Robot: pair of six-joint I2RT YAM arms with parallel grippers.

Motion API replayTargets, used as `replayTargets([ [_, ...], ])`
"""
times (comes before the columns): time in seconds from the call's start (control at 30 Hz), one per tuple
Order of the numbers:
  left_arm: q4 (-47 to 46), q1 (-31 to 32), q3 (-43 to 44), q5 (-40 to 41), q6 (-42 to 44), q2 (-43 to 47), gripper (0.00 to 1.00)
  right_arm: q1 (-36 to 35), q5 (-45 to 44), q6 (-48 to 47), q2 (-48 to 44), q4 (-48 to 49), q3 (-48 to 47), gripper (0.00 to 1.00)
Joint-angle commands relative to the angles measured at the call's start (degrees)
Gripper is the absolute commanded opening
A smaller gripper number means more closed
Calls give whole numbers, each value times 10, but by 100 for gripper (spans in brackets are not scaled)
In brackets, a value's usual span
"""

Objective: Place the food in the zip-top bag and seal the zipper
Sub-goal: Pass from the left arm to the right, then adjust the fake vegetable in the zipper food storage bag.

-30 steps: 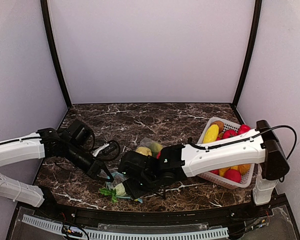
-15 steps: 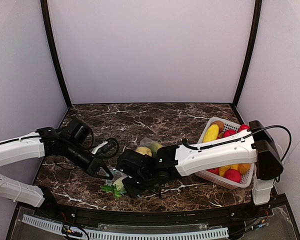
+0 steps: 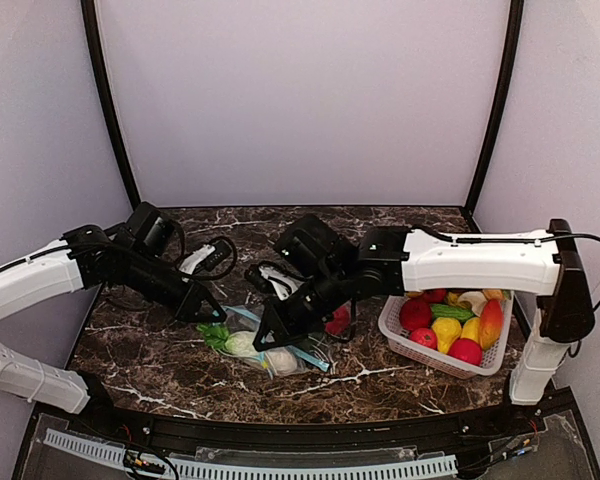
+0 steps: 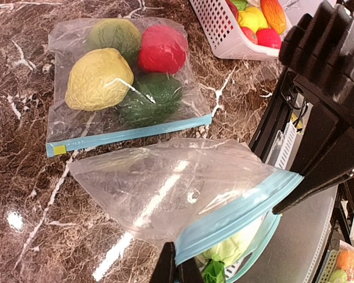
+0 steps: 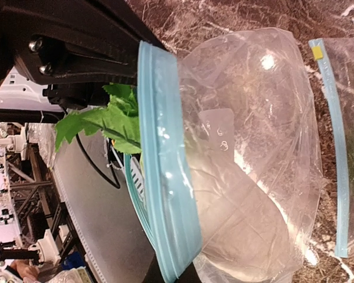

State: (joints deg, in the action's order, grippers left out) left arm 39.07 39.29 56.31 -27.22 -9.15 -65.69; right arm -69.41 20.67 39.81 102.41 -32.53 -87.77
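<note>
My left gripper and right gripper each pinch the zip bag.
From above: a white leafy vegetable sits inside, with the basket to the right. Left wrist: fingers clamped on the blue rim, second bag beyond. Right wrist: fingers clamped on the rim away from the vegetable's leaves.

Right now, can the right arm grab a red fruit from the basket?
Probably not yet. The right gripper is shut on the blue zipper edge of the open bag, so it must let go first. Otherwise the way looks free: the red fruit lies uncovered in the basket, close beside that arm.
</note>
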Motion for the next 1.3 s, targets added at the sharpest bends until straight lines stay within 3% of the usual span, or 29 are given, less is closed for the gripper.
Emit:
replayTargets([
  [0.0,26,1,-2,-22,19,-30,4,8,97,26,17,-11,11,0],
  [0.07,21,0,-7,-45,25,-30,23,11,114,40,19,17,24,0],
  [0.17,10,1,-16,-69,32,-20,65,17,126,70,16,76,57,0],
  [0.3,3,1,-33,-98,42,-3,96,26,133,109,11,145,96,0],
  [0.53,14,8,-39,-106,34,4,99,28,123,137,7,193,115,0],
  [0.7,54,32,-18,-53,27,-16,99,28,127,126,2,203,106,0],
  [1.27,52,58,-4,65,-44,-71,99,9,149,54,-6,227,78,0],
])
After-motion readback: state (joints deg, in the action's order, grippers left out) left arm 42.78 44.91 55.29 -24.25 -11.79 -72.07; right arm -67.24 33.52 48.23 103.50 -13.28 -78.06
